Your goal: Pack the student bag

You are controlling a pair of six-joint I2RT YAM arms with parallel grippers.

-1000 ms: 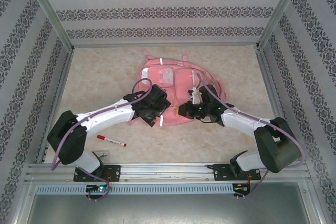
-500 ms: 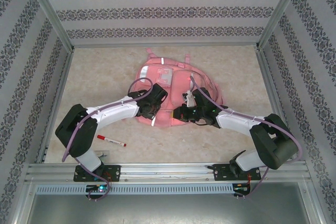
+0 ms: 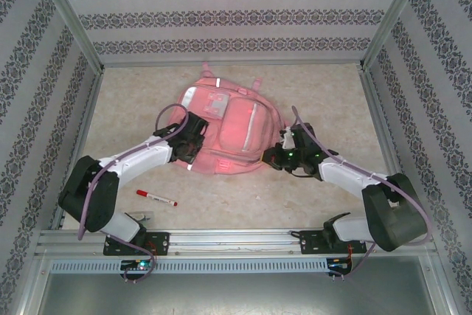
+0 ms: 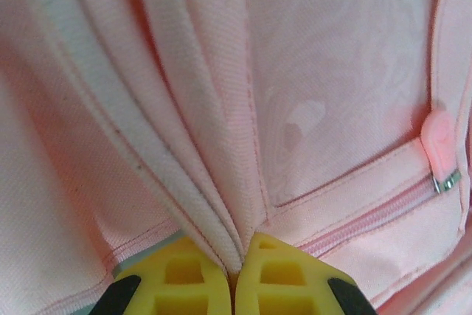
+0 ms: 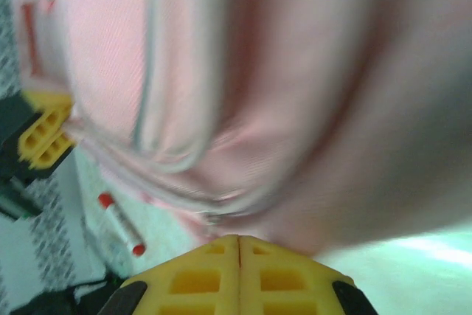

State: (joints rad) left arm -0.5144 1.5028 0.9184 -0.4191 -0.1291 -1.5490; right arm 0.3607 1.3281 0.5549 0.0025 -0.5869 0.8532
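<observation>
The student bag, a pink backpack, lies flat in the middle of the table. My left gripper is at its lower left edge. In the left wrist view the left gripper is shut on a raised fold of the bag's fabric, beside a zipped pocket with a pink pull. My right gripper is at the bag's lower right corner. The right gripper is shut, its tips against the blurred bag edge by a metal zip slider. I cannot tell if anything is pinched there.
A white marker with red ends lies on the table near the left arm's base, and the marker shows in the right wrist view too. Metal frame posts and patterned walls enclose the table on three sides.
The left gripper has shut on the bag's fabric and drawn back to the left, and the bag has shifted and turned leftward with it. The right gripper has moved right, from mid-bag to its corner.
</observation>
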